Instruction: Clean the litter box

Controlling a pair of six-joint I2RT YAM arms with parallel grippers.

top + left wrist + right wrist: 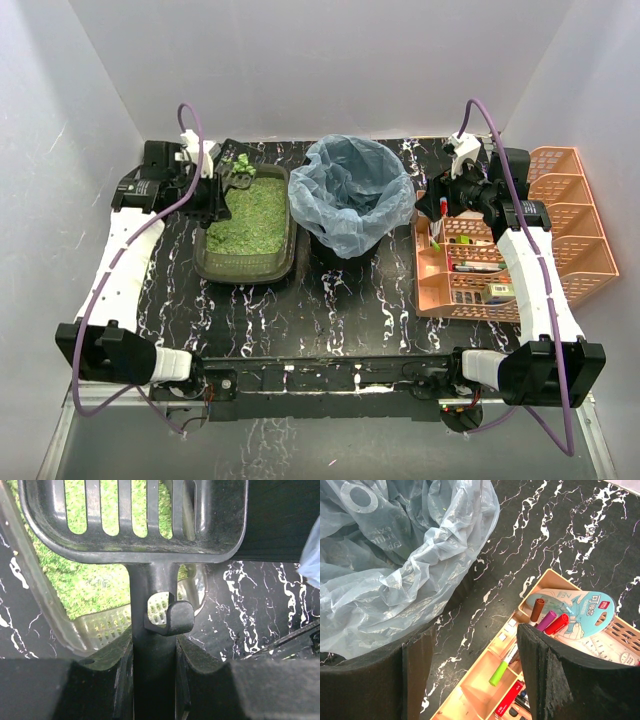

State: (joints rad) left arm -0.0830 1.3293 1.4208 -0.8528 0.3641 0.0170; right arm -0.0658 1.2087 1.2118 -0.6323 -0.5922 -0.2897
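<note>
Item one: litter box (247, 272), a shallow dark olive tray with rounded corners, at 10 o'clock on the bench (300, 320), filled with green granular litter (250, 220). We log the left end effector (152, 680) clenched on a black slotted scoop (150, 560) over its far end. Right end effector (475, 675) released, at 2 o'clock. Round bin (325, 245) lined with a blue bag (385, 215), at 12 o'clock. Orange organiser (575, 215), at 3 o'clock, holds markers (547, 621) and a teal card (580, 610).

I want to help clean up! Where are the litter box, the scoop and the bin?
litter box (245, 272): top view, near rim.
scoop (150, 590): left wrist view, its handle.
bin (352, 236): top view, its lined near rim.
</note>
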